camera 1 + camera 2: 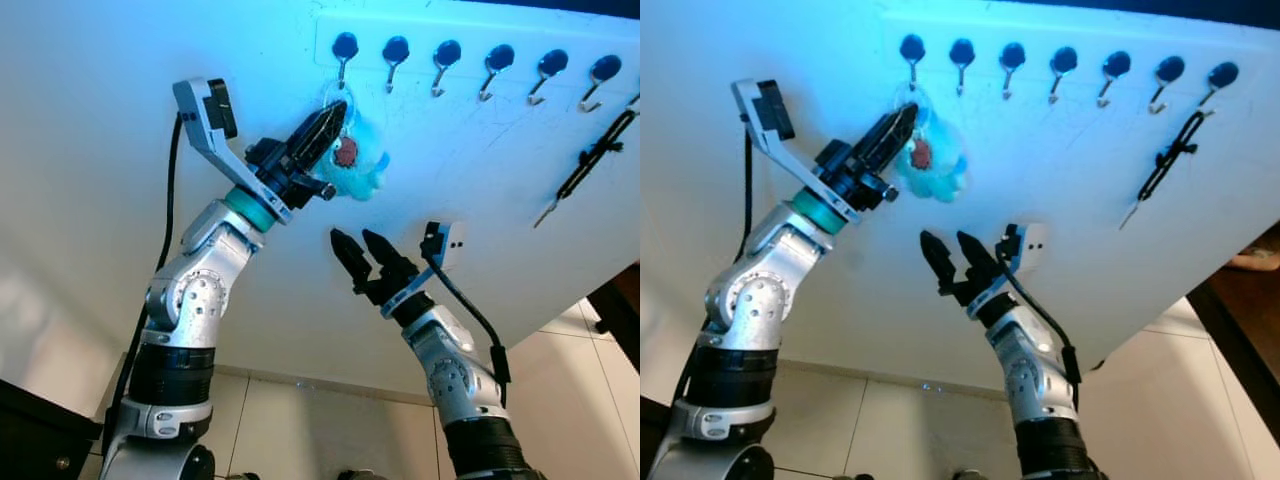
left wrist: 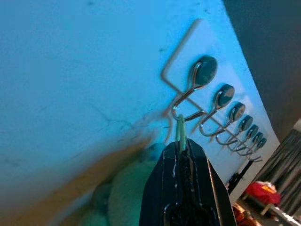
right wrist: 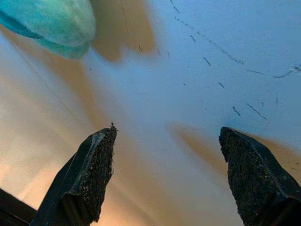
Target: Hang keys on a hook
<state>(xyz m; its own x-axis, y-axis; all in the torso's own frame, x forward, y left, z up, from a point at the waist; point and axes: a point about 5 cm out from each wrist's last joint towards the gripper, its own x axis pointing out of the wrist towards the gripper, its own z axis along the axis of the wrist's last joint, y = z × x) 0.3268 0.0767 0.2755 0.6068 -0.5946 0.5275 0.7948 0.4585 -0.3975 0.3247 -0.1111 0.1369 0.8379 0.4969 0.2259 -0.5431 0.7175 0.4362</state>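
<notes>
Hanging just below the leftmost hook (image 1: 343, 55) of a row of hooks (image 1: 470, 65) on the white wall (image 1: 120, 200), the keys (image 1: 345, 152) show as a fluffy turquoise pompom with a small reddish-brown piece against it and a thin pale ring at the top. In the left wrist view that pale ring (image 2: 180, 132) rises from between the black fingertips and reaches up to the curved silver wire of the hook (image 2: 188, 96), touching or nearly touching it; whether it is already over the hook cannot be told. The pompom is a soft blurred mass beside the fingers there.

The left gripper (image 1: 335, 115) is raised to the left end of the hook row, its two long black fingers pressed together and clamped on the ring of the keys, with the pompom dangling just to their right against the wall.

The right gripper (image 1: 362, 243) is lower and to the right, near the wall and below the pompom, apart from it. Its fingers (image 3: 94, 174) stand wide apart and hold nothing; the right wrist view shows bare scuffed wall between them and an edge of the turquoise pompom (image 3: 51, 23) beyond.

A black strap (image 1: 590, 160) hangs from the far right end of the hook row.
</notes>
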